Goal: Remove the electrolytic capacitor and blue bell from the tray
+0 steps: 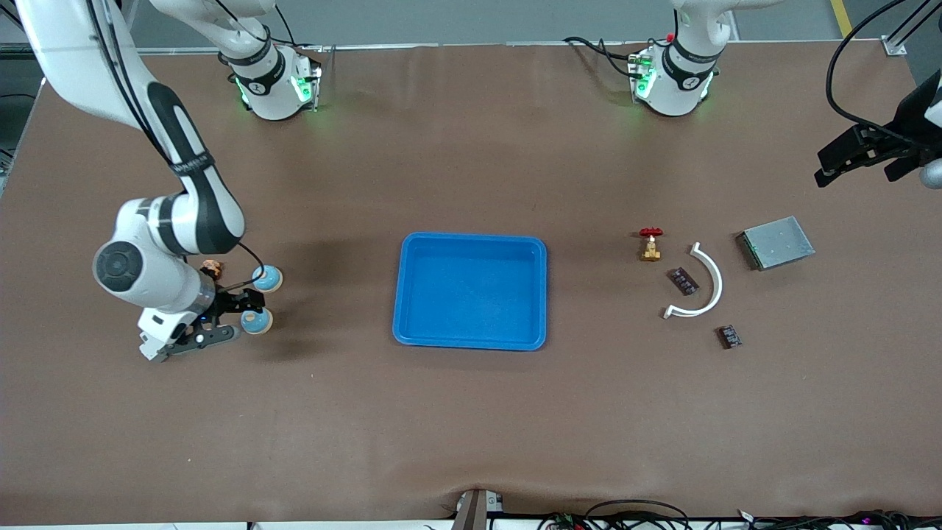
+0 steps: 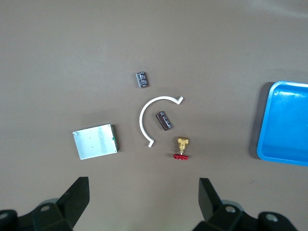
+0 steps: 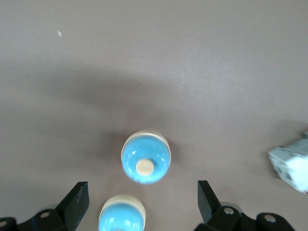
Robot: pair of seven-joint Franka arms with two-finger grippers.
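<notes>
Two blue bells with cream rims stand near the right arm's end of the table, one [image 1: 266,278] farther from the front camera than the other [image 1: 257,321]. My right gripper [image 1: 234,318] is open and low beside them. In the right wrist view, one bell [image 3: 121,214] lies between the open fingers of the gripper [image 3: 143,202], off centre, and the other bell [image 3: 146,157] is just ahead. Two small dark capacitors [image 1: 684,280] [image 1: 729,336] lie toward the left arm's end and also show in the left wrist view [image 2: 163,120] [image 2: 141,79]. My left gripper [image 1: 861,151] [image 2: 143,197] is open and empty, high over that end.
A blue tray [image 1: 471,243] [image 2: 269,125] sits mid-table. Beside the capacitors lie a white curved strip [image 1: 715,283] [image 2: 142,120], a brass valve with a red handle [image 1: 650,244] [image 2: 182,148] and a grey metal plate [image 1: 776,242] [image 2: 96,141]. A small brown object [image 1: 212,266] lies by the right arm.
</notes>
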